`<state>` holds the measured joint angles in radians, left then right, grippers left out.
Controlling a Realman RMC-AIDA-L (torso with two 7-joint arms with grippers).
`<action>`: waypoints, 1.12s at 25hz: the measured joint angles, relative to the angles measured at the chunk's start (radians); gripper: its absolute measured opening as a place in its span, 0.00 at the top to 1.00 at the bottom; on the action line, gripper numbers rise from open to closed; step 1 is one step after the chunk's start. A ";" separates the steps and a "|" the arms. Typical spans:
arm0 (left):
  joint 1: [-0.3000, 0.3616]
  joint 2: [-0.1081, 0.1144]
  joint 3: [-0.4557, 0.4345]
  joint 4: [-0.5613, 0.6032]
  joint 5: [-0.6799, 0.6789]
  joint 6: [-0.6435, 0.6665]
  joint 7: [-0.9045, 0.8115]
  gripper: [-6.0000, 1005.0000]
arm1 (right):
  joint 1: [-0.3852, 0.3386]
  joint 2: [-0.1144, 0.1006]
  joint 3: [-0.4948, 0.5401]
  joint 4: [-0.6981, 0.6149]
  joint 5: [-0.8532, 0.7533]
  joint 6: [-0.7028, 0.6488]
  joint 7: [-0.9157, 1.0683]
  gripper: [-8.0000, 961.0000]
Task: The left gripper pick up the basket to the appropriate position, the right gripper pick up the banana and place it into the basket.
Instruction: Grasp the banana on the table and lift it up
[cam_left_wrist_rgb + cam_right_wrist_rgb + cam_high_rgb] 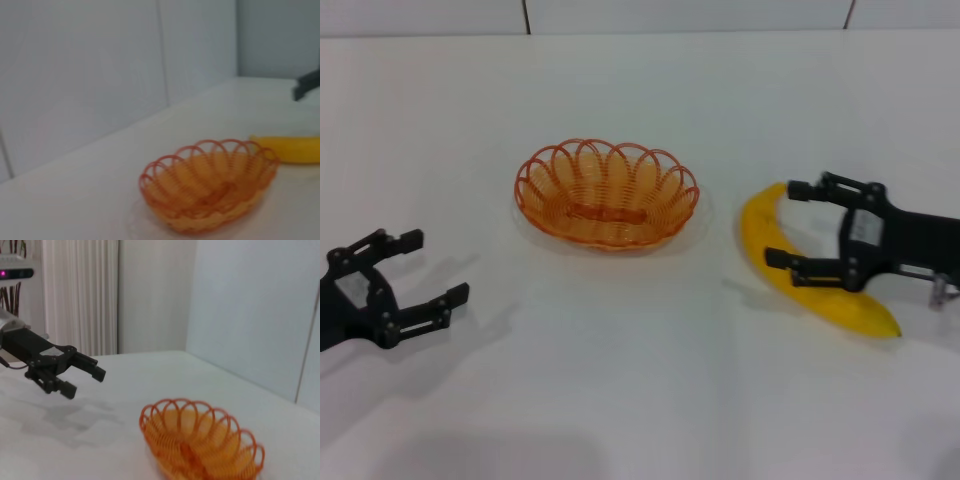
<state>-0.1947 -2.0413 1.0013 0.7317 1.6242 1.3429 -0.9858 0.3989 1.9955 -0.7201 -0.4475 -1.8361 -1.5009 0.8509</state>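
Left gripper (428, 268): open, empty, hovering well left of the basket (606, 192); draw back from the basket.
Basket: mid-table, empty.
Banana (812, 267): on the table, right of basket.
Right gripper (793, 224): fingers spread above banana; close mid-length.
Right wrist view: hides the banana.

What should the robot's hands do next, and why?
Probably the right hand should go down to the banana and grip it: it is open and just above it, and the basket is empty. The right hand, open, already hovers over the banana and can grip it next.
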 joint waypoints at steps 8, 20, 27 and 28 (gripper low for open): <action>-0.014 0.001 -0.055 -0.118 -0.077 0.005 0.109 0.11 | -0.018 -0.038 -0.007 -0.049 -0.136 -0.002 0.269 0.07; -0.024 0.000 -0.075 -0.149 -0.089 0.009 0.134 0.11 | 0.060 0.007 -0.022 -0.057 -0.288 0.134 0.481 0.07; -0.017 0.000 -0.075 -0.150 -0.100 0.025 0.138 0.11 | 0.062 0.006 -0.017 -0.060 -0.280 0.124 0.503 0.07; -0.016 0.000 -0.075 -0.150 -0.101 0.029 0.140 0.11 | 0.063 0.005 -0.019 -0.060 -0.282 0.124 0.506 0.07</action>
<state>-0.2111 -2.0416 0.9265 0.5813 1.5236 1.3718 -0.8456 0.4616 2.0009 -0.7389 -0.5078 -2.1177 -1.3765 1.3567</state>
